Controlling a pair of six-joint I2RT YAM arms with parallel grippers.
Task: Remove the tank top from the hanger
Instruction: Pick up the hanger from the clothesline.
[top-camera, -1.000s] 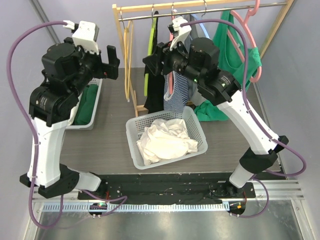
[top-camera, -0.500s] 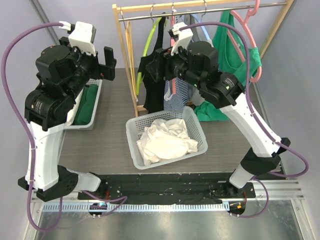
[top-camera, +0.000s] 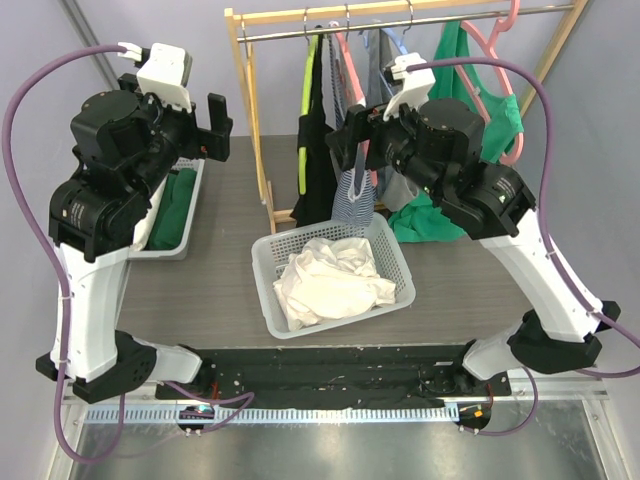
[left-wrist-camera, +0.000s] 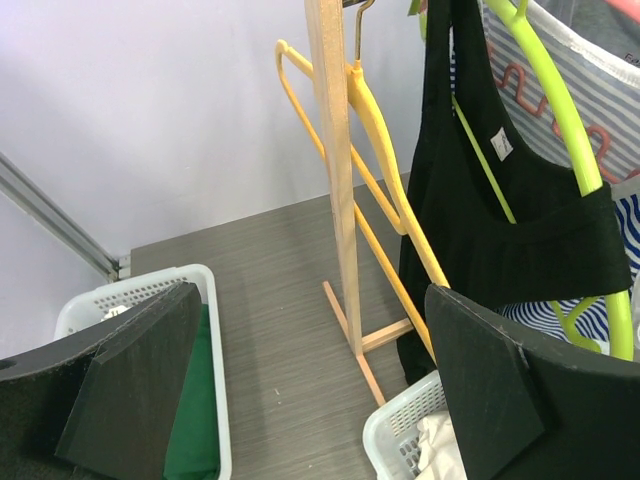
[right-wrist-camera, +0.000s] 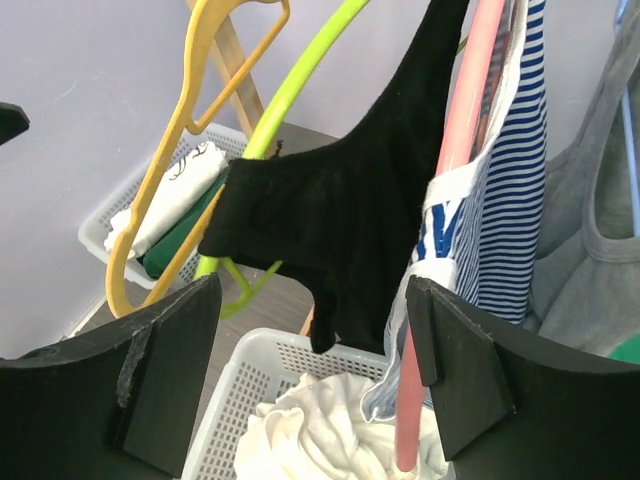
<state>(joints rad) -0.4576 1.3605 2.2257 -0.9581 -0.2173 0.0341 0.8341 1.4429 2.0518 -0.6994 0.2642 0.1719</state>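
Black fabric first: your tank top (top-camera: 320, 170) hangs with its long axis vertical on the lime hanger (top-camera: 302, 120), straps up at the wooden rack (top-camera: 262, 130), hem down toward the table. It sits just ahead of the right gripper (right-wrist-camera: 310, 370), whose fingers stand wide apart with nothing between them. Your left gripper (left-wrist-camera: 310, 380) is fully spread and empty, well to the left. Count one black tank top, one lime hanger, and two baskets: centre basket (top-camera: 392, 245) and left basket (top-camera: 192, 210).

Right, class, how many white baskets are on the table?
2. One basket mid-table holds white cloth; the other basket, at the left edge, holds green cloth, partly hidden by the left arm.
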